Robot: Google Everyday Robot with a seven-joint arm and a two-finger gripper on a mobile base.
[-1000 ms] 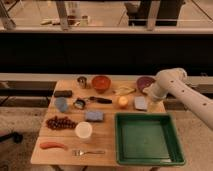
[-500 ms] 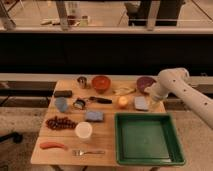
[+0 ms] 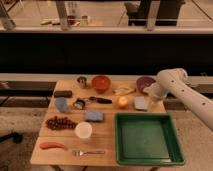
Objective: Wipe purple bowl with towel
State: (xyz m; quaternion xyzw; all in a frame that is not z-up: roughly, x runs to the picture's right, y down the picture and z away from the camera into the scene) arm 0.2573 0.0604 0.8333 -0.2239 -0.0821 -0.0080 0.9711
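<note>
Hand [image 3: 150,100] is low over the right rear part of the worktop [image 3: 106,136], at the right edge of the towel [image 3: 141,103]. Can't tell if it's apart, together or clamped on anything; it merges with the towel and the wrist. Can't tell if it's touching the towel either.

Arm [image 3: 186,93] is white, comes in from the right and bends down-left to the hand.

Task items:
- purple bowl [image 3: 145,83]: back right of the worktop, upright, just behind the towel and beside the arm's lower end.
- towel: pale grey-blue, lying on the worktop in front of the purple bowl, just behind the middle of the far edge of the green tray [image 3: 148,139].

Rest of the layout:
- orange-red bowl [image 3: 101,83] at back centre, metal cup [image 3: 81,81] to its left.
- banana [image 3: 124,90] between the two bowls.
- small orange fruit [image 3: 122,102] just left of the towel.
- black-handled tool [image 3: 100,100] mid-worktop.
- dark block [image 3: 63,93] and blue-grey cup [image 3: 61,104] on the left side.
- blue-grey pad [image 3: 94,116] at centre, grapes [image 3: 61,122] to its left.
- white cup [image 3: 83,130] in front of the pad.
- front left: orange-red long item [image 3: 52,146], probably a carrot, and a fork [image 3: 88,152].
- green tray takes up the front right, nothing visible inside it.
</note>
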